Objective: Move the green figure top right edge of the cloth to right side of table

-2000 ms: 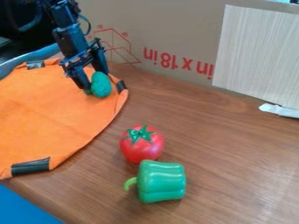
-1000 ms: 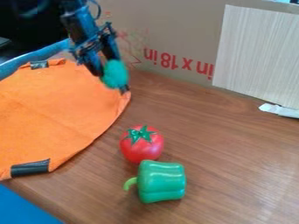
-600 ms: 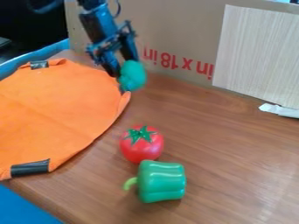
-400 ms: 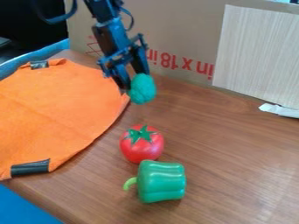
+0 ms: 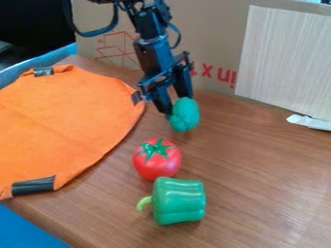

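Fingers of the gripper are clamped on the green figure, which has been carried rightward off the cloth and over the table; further travel seems needed before release

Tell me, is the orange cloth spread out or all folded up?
Spread out: the orange cloth lies wide and mostly flat on the table.

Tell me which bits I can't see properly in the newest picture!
All in the camera view:
- Pincer: one fingertip is hidden behind the green figure.
- Green figure: its far side is turned away.
- Orange cloth: the left edge cuts it off.
- Blue thing: the bottom left corner cuts it off, so I can't tell what it is.
- White thing: the right edge cuts it off.
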Available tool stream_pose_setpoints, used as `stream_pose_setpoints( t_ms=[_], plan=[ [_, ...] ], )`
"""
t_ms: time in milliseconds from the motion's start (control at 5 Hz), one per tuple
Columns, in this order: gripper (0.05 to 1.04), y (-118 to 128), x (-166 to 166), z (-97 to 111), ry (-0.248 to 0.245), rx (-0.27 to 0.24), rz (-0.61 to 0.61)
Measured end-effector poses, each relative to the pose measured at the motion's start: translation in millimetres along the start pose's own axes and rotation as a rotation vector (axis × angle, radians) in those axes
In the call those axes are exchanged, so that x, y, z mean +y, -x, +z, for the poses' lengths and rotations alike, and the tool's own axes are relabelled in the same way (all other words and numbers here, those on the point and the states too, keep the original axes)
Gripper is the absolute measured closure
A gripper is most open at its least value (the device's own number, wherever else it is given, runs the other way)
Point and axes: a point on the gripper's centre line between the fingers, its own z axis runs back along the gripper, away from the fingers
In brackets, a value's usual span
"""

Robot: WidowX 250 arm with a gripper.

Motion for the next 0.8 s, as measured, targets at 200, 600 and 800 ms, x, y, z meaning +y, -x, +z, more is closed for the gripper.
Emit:
stream_pose_setpoints(
  t_ms=[200,600,800],
  plan=[
    [0.377,8.9,-3.3,-1.7,-0.003,0.004,0.006],
    [0.082,14.5,-14.8,13.4,0.000,0.039,-0.014],
    [0.083,7.3,-15.6,30.7,0.004,0.072,-0.012]
  ],
)
